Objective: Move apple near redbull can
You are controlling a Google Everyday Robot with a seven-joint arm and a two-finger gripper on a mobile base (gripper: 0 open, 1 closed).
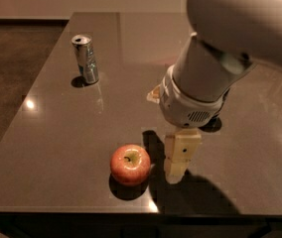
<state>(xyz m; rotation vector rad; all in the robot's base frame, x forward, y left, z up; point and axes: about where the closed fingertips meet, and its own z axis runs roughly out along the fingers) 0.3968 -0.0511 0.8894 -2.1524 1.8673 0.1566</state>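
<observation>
Hovering just right of the apple [130, 163], the pincer [175, 174] is likely preparing a grasp. Its fingers are wide apart.

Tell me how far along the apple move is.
Done: the gripper is low over the table, close beside the apple but apart from it. In hand: nothing; the apple rests near the table's front edge. Left: grasp it, carry it toward the far side and set it beside the can.
</observation>
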